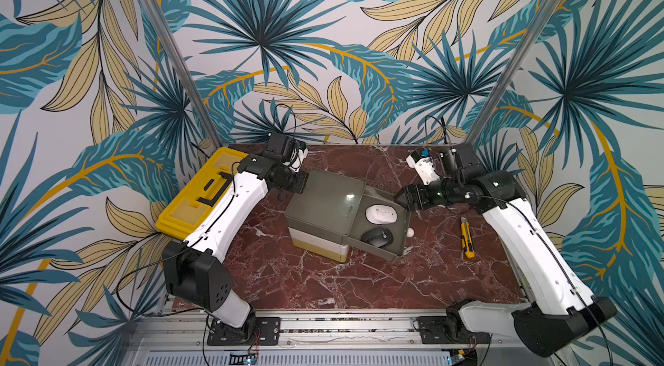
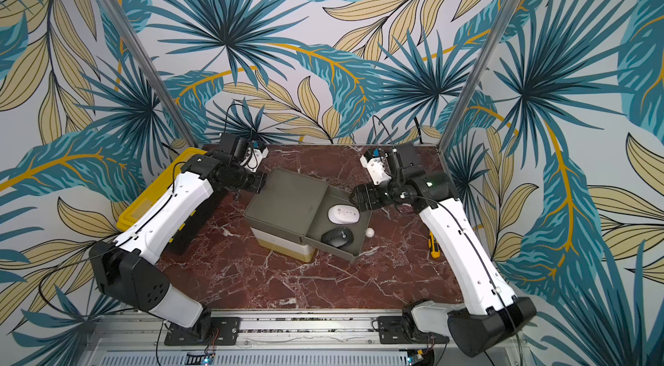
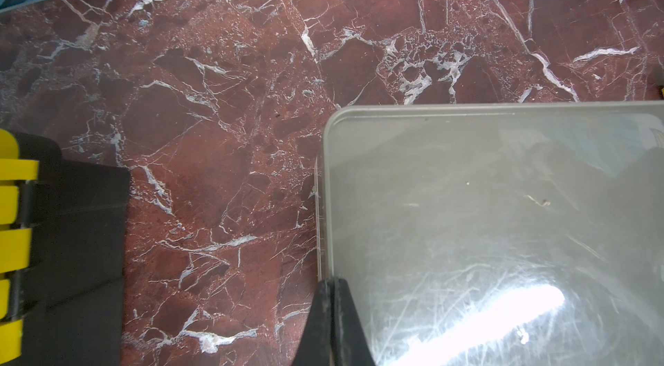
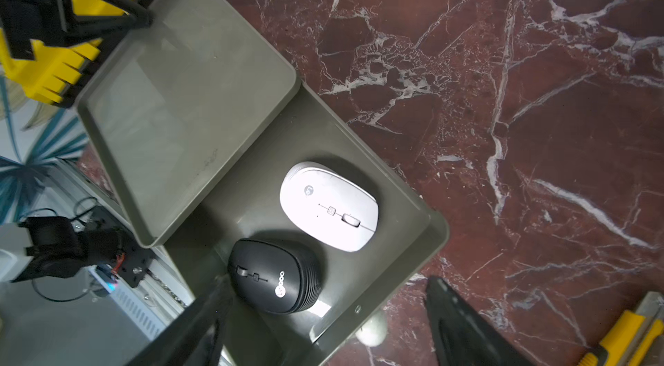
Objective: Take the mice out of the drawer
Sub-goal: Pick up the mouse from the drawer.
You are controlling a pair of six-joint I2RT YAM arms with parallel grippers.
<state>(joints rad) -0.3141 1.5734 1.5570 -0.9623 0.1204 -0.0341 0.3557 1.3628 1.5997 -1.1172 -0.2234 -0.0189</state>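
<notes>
Right gripper is hovering over the open drawer, jaws wide apart. White mouse and black mouse are lying inside (side by side). Left gripper is sitting pinched together at the cabinet top edge.

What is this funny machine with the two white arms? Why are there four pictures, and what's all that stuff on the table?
It is a robot with two arms, each ending in a pincer for grabbing. Two pictures look down from above, side by side like two eyes; the other two come from small cameras on the arms' wrists. On the red marble table stands a grey box with its drawer pulled open. Inside lie a white mouse and a black mouse, the computer kind. A yellow knife and a yellow toolbox lie nearby. The left pincer is shut, at the box's top edge. The right pincer is open near the drawer. Neither holds anything.
</notes>
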